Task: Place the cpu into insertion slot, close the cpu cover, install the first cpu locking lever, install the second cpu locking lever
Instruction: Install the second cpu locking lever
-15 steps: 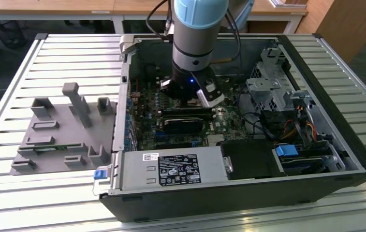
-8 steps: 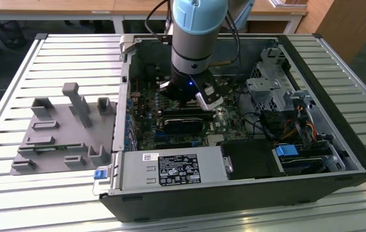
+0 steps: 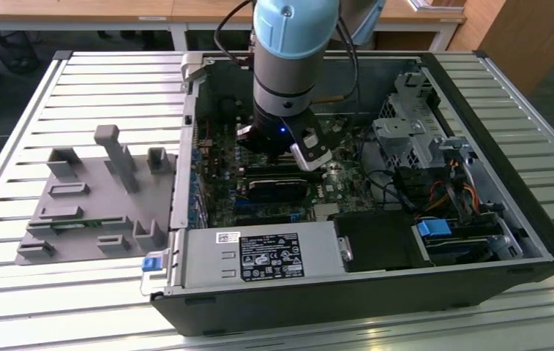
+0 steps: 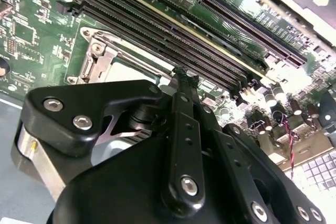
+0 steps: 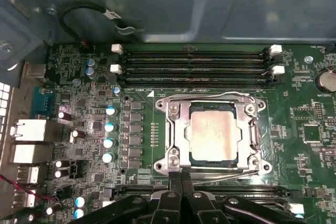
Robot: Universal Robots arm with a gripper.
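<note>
Cpu [image 5: 214,136] seated in insertion slot [image 5: 178,109], cpu cover [image 5: 251,129] down w/ both wire levers lying alongside; gripper [image 5: 181,178] fingertips pinched together, empty, at socket edge—advise steady, square lever pressure.

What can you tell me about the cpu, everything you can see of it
The cpu is a small flat square chip with a pale, dull silver metal top and a thin green edge showing around it. In the first wrist view it lies flat in the insertion slot on the green motherboard, framed by the cpu cover, which sits down around it. The gripper is at the socket's edge, not touching the chip.
</note>
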